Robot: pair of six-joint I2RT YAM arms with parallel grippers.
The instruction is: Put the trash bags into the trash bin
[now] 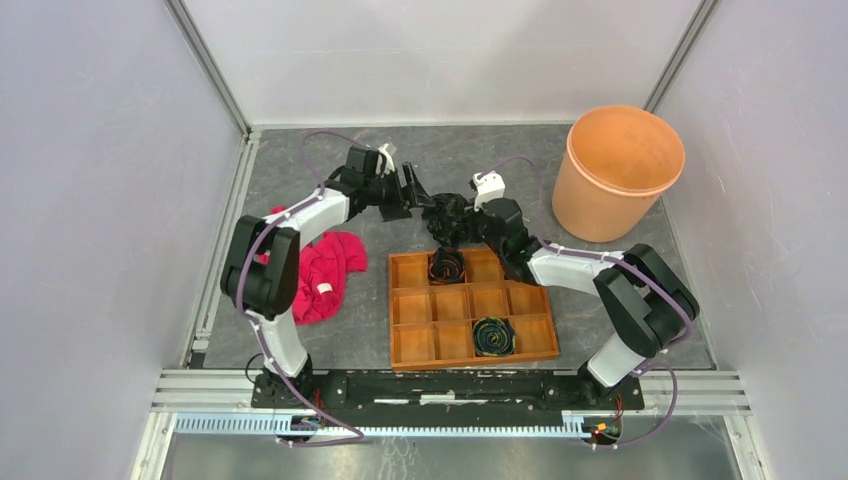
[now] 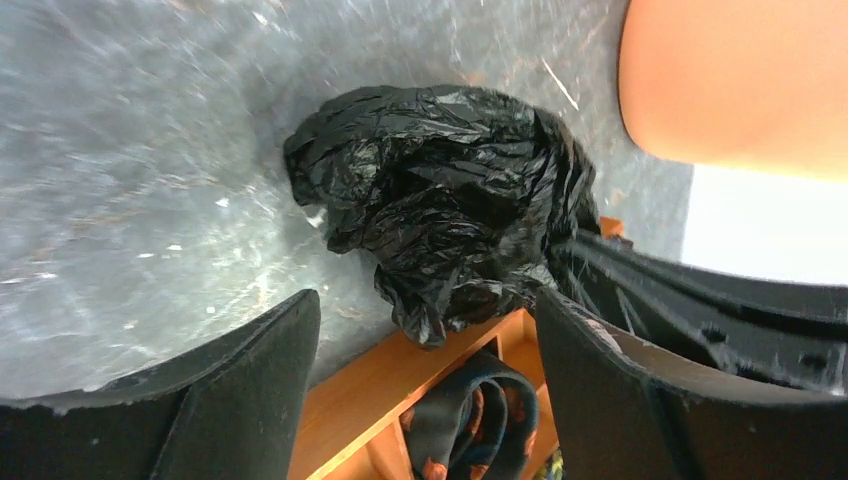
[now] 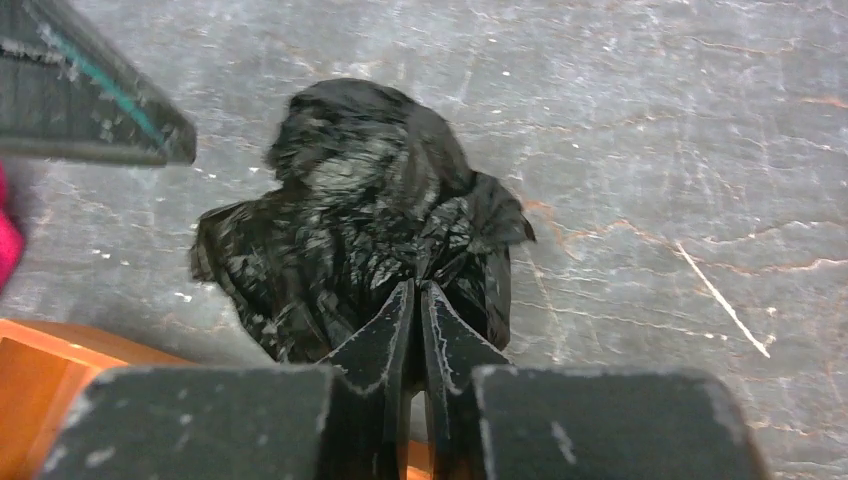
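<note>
Trash bin (image 2: 740,80) is blurred and cropped in the left wrist view; right gripper (image 3: 417,290) hides near folds of the trash bag (image 3: 350,200).

I count one black bag (image 1: 447,218), one orange bin (image 1: 612,175), one red cloth (image 1: 325,270) and one wooden tray (image 1: 392,300), which seems to have twelve compartments, three rows of four. Two dark rolls sit in it, roll one (image 1: 447,265) and roll two (image 1: 493,336). Mine are two: left gripper (image 2: 420,310), right gripper (image 3: 418,290).

Left end effector (image 2: 425,300) gapes wide; right end effector (image 3: 419,288) pinches trash bag (image 3: 345,205).
</note>
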